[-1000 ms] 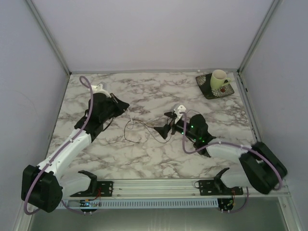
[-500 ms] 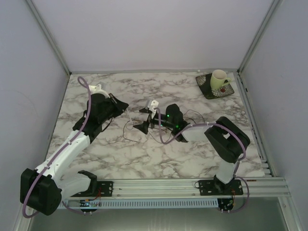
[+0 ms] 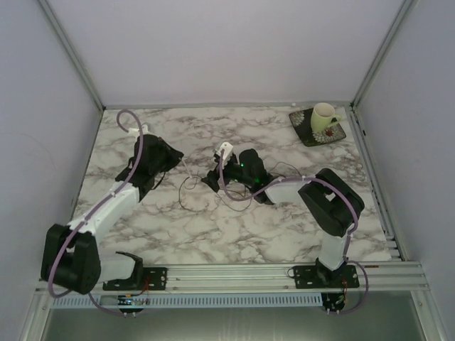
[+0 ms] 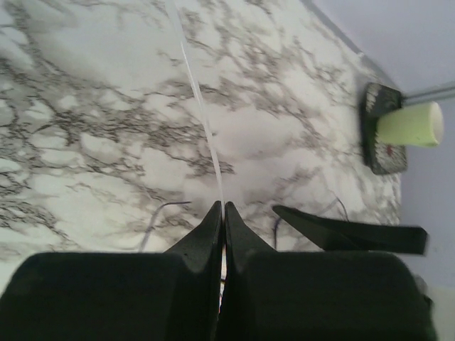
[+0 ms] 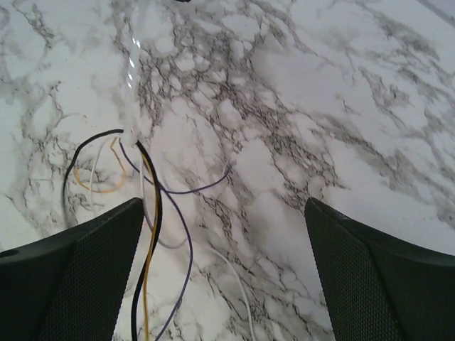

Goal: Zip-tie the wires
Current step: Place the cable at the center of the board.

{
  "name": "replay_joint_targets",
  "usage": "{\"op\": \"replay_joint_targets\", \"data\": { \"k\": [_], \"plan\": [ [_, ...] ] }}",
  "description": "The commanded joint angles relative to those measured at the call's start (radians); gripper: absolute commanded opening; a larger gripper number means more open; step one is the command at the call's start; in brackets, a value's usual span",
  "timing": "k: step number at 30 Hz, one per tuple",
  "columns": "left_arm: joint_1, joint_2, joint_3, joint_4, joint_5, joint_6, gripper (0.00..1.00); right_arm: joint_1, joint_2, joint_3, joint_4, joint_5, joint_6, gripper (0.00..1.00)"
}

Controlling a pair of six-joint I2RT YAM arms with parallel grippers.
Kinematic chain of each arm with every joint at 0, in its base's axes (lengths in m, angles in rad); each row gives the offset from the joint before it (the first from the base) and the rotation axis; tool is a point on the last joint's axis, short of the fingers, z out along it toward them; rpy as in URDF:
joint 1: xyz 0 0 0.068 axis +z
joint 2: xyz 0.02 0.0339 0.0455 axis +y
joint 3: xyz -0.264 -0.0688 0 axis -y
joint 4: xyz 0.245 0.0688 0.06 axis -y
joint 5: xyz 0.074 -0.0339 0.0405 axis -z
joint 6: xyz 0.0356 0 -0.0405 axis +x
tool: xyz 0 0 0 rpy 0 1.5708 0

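Wires (image 5: 158,206), perhaps four, between right jaws

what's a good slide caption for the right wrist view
Right gripper open above the marble table, thin black, yellow, purple and white wires looping beside one finger

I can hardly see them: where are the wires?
In the top view, the wires lie mid-table, between the left hand and the open right hand, closer to the right.
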Motion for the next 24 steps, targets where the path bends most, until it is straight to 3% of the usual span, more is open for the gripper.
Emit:
{"op": "replay_joint_targets", "data": {
  "k": [1,13,24],
  "plan": [
    [0.044,0.109,-0.015,0.108,-0.035,-0.029,0.0,-0.02,-0.023,0.02,-0.064,0.003,0.017,0.95],
    [0.101,0.463,0.115,0.213,-0.079,-0.02,0.0,-0.061,-0.146,-0.074,-0.108,0.031,0.044,0.96],
    [0.111,0.56,0.156,0.201,-0.122,0.004,0.0,-0.086,-0.209,-0.142,-0.164,0.181,0.053,0.97]
  ]
}}
